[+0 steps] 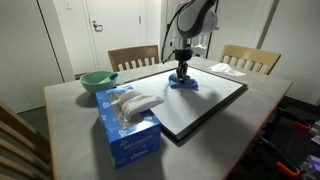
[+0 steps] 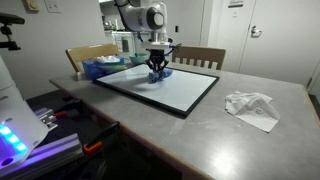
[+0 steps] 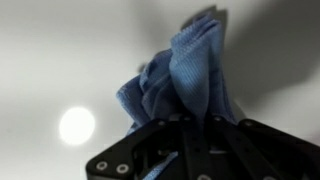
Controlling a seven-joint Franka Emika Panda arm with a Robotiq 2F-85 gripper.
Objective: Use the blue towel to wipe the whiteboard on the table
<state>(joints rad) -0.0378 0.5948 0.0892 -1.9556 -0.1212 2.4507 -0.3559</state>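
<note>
The blue towel [image 1: 182, 82] is bunched up and pressed on the whiteboard [image 1: 205, 105], near its far edge. It also shows in the other exterior view [image 2: 158, 74] on the whiteboard [image 2: 175, 90]. My gripper [image 1: 182, 70] points straight down and is shut on the towel in both exterior views [image 2: 157, 65]. In the wrist view the towel [image 3: 180, 80] bulges out from between the black fingers [image 3: 190, 125], with the white board surface [image 3: 60, 60] behind it.
A blue tissue box [image 1: 127, 125] stands beside the board, a green bowl [image 1: 98, 79] behind it. Crumpled white paper [image 2: 252, 106] lies on the table past the board's other side. Wooden chairs [image 1: 133, 57] stand at the far edge.
</note>
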